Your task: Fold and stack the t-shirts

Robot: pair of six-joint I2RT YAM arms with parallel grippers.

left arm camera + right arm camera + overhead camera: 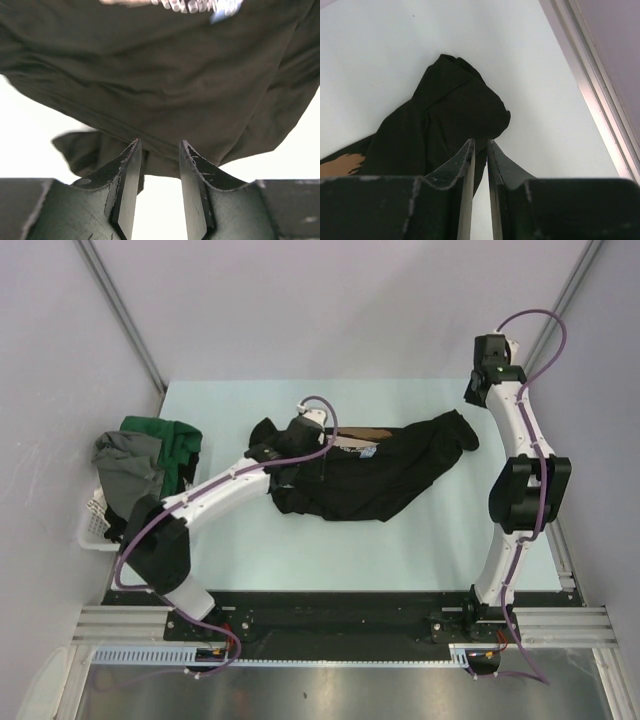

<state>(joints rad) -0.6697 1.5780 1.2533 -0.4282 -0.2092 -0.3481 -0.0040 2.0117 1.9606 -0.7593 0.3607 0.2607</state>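
Top external: black t-shirt (390, 485) crumpled on table (400, 550); other shirts (150, 452) atop basket (92, 526).

The bench (400, 540) has a pale blue-green top, flat and plain. At the left edge of the bench is a white slatted basket (90, 530); only its near corner shows. Along the near edge of the bench lies a black plate (330, 612), and at both ends of this plate there are aluminium rails (565, 622). A metal strip (563, 555) runs along the right edge of the bench. Behind the bench and at its sides rise plain grey walls (330, 310).
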